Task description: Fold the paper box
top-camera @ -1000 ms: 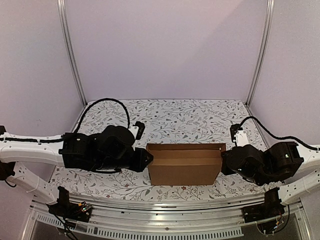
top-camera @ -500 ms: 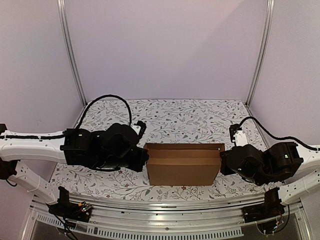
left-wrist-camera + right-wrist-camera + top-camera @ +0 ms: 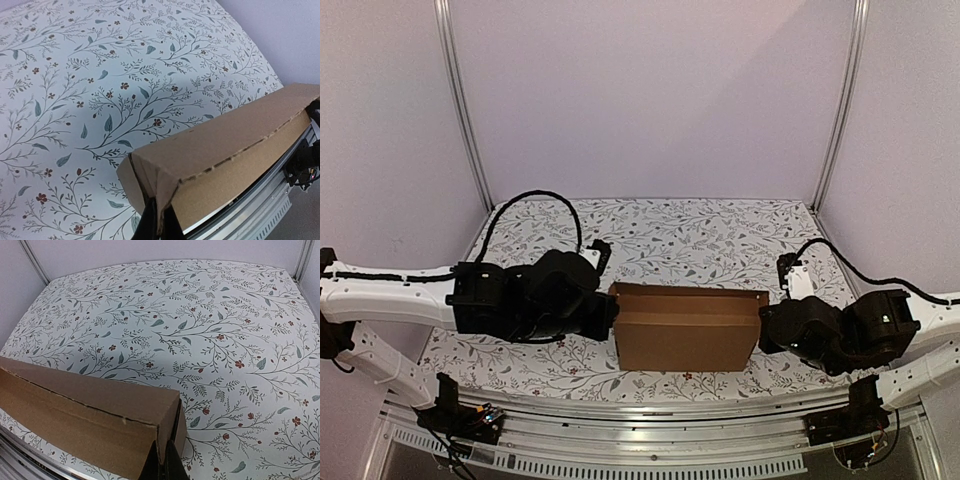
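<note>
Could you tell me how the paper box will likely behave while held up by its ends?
Probably light: the paper box is thin corrugated card. It may flex or spring open; its folds look loose. The left gripper and right gripper pinch only thin end walls, so it could twist.

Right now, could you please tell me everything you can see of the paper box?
The paper box is plain brown corrugated cardboard, folded into a shallow rectangle with a crease along its length. It is held in the air above the front of the floral table, with the left gripper and right gripper each pinching one end wall.
</note>
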Controlling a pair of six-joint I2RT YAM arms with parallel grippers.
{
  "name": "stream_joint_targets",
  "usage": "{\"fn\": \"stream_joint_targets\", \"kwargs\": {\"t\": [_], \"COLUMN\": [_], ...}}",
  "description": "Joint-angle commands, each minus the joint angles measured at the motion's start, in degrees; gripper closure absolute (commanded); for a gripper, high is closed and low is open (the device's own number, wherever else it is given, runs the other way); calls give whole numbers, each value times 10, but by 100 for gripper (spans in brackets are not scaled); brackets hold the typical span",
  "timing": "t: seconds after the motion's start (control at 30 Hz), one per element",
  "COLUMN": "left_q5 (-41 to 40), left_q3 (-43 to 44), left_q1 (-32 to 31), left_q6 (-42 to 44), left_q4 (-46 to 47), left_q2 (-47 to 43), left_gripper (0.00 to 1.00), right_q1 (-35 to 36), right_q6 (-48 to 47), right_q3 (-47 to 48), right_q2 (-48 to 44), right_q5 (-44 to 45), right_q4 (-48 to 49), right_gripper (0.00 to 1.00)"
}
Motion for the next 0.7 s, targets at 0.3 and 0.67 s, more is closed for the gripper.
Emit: {"fn": "stream_joint_targets", "kwargs": {"t": [0.3, 0.67], "left_q5": [102, 35], "left_q3": [-54, -6], "left_q1": [-15, -12], "left_q6": [-10, 18], "left_q4": [-48, -102], "left_q2": [64, 21], "left_gripper": [87, 68], "right_q1": [33, 32], "right_q6": [30, 22], "right_q3": [-41, -33], "right_q2": [50, 54], "right_q5": [-139, -139], "right_q4": [-27, -22], "right_gripper": [100, 100]}}
